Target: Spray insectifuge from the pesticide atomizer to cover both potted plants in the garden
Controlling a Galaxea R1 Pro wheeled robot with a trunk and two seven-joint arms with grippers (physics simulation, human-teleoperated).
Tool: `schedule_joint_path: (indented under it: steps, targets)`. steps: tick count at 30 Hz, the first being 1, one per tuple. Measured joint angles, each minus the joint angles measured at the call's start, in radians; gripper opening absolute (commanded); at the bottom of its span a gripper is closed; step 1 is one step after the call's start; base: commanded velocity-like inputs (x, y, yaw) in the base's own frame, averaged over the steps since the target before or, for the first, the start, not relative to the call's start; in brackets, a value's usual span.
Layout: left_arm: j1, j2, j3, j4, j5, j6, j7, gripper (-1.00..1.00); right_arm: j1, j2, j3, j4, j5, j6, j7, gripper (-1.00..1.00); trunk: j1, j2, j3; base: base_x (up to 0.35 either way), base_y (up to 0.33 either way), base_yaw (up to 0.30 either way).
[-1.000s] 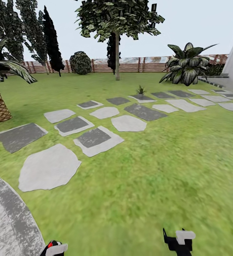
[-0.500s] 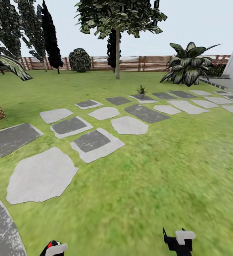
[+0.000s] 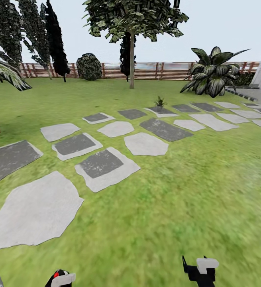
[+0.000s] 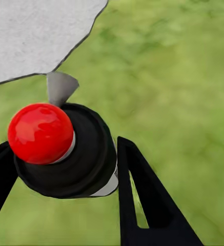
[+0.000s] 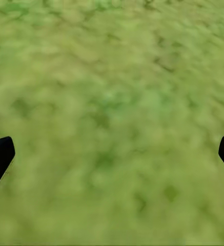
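One potted plant (image 3: 159, 102) sat far off, past the stepping stones (image 3: 100, 165). The left fingers (image 4: 142, 200) gripped the pesticide atomizer (image 4: 65, 148). The right fingers (image 5: 0, 156) were spread wide, holding nothing. A bumpy drive over the stones could shake the atomizer loose.

It was a garden: a green lawn (image 3: 178, 191) crossed by grey stepping stones (image 3: 106, 167), with trees (image 3: 132, 24) and a brown slatted fence (image 3: 146, 71) along the frame's top.
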Motion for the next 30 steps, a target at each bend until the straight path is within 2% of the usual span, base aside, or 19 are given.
schedule_joint_path:
  steps: [30]
  targets:
    - [0.0, 0.0, 0.001, -0.001, 0.0, -0.001, 0.0, -1.0, 0.0, -0.001, 0.0, 0.0, 0.001, 0.0, -0.001, 1.0, 0.0, 0.0, 0.0, 0.337, 0.0, 0.0]
